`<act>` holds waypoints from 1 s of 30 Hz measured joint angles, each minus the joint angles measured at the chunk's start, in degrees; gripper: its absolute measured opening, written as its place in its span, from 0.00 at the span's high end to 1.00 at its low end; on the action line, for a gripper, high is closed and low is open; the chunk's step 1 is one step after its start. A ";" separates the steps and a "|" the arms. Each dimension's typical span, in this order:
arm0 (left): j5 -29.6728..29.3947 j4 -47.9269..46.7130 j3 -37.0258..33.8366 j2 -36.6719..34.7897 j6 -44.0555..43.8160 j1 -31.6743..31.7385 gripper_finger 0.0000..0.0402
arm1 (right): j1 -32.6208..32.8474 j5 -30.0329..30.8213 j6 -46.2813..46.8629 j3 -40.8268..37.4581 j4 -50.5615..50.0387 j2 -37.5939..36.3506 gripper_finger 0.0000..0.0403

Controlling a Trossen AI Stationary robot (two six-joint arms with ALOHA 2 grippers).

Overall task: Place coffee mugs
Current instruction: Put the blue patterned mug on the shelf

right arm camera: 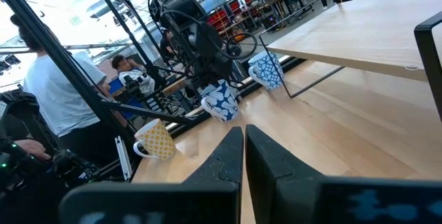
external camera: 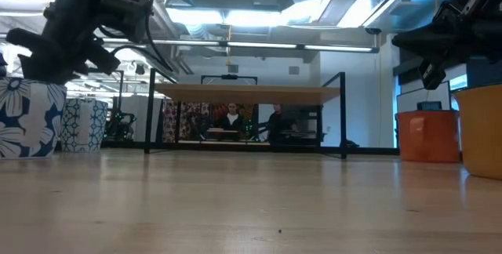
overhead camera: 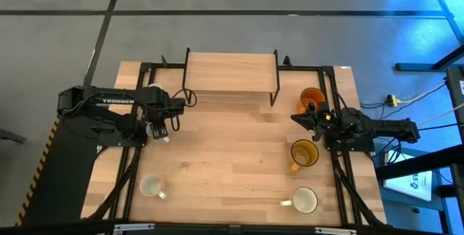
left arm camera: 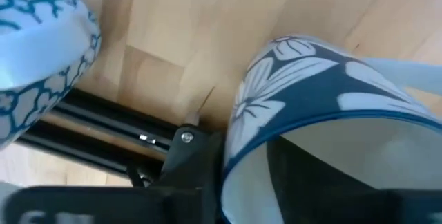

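My left gripper points down over a white mug with blue flowers, which stands upright on the table's left side. The gripper is open, with the mug's rim between its fingers. A second blue-patterned mug stands close by. An orange mug, an amber mug and a white mug stand on the right side. A pale mug stands near the front left. My right gripper is shut, level at the right edge, beside the orange mug. My left gripper comes from above with one finger outside the flowered mug's wall and a dark shape inside the mug. I cannot tell whether either finger touches the wall. The mug stands on the table.
A wooden shelf on black wire legs stands at the table's far middle. Black frame rails run along the table's left side beside the two blue mugs. People show beyond the table's left edge. Bare wood lies in the table's middle.
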 joint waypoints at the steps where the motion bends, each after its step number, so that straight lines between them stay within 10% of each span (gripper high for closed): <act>1: 0.21 0.25 0.00 0.00 0.49 0.00 0.79 | 0.00 0.01 0.00 0.00 -0.01 0.01 0.99; 6: 2.33 1.55 0.04 -0.11 3.06 0.00 0.96 | 0.00 0.02 -0.41 0.00 0.00 -0.01 0.99; 30: -1.98 1.18 37.12 1.09 0.09 -5.42 0.96 | 0.00 1.92 -0.44 0.00 -0.40 0.02 0.99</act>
